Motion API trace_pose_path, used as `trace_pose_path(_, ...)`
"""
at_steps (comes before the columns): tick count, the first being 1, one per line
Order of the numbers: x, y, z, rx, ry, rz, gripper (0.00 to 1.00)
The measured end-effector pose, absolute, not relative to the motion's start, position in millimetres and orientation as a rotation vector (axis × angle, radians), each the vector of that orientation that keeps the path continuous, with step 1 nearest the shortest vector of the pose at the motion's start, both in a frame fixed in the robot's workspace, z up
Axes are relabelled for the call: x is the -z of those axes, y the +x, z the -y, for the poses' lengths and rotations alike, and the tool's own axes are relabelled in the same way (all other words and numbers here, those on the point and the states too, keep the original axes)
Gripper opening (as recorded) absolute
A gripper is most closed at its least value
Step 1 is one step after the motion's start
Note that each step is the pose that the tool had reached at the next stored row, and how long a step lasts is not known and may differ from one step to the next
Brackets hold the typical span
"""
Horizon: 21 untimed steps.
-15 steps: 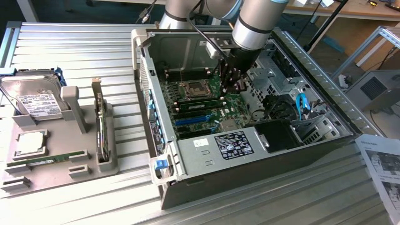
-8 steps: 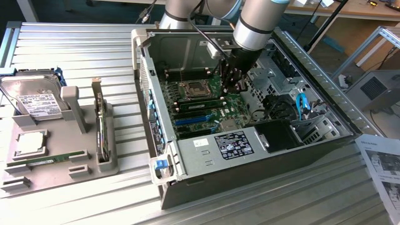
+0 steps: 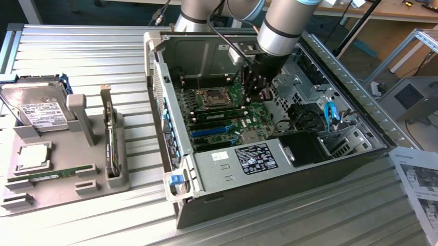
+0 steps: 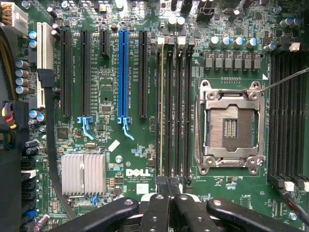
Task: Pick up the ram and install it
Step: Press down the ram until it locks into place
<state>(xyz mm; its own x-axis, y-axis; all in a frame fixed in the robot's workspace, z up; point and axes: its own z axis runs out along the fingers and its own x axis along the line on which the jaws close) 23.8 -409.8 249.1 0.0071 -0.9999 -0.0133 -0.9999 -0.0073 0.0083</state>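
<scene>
A green ram stick [image 3: 222, 110] stands on edge in a memory slot of the motherboard, between the processor socket [image 3: 212, 95] and the blue and black card slots. In the wrist view it shows as a thin pale strip [image 4: 160, 111] in the outermost of the dark slots beside the socket [image 4: 231, 126]. My gripper [image 3: 255, 95] hangs inside the open case just above this slot area. Its black fingers [image 4: 157, 212] are pressed together at the slots' end, the gripper [image 4: 169, 186] shut with nothing visible between them. A second green ram stick [image 3: 53, 175] stands on edge in holders on the grey tray [image 3: 96, 184].
The tray at the exterior view's left also holds a hard drive [image 3: 38, 107], a square silver processor chip [image 3: 33, 156] and an upright expansion card [image 3: 110, 138]. Case walls, a drive cage and cables [image 3: 308, 118] surround the motherboard. A printed sheet [image 3: 417, 179] lies at the right.
</scene>
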Motion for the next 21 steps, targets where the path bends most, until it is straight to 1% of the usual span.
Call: trace_pose_path(21,-244.9,23.3,414.9,-0.026,-2.226,-2.210,0.11)
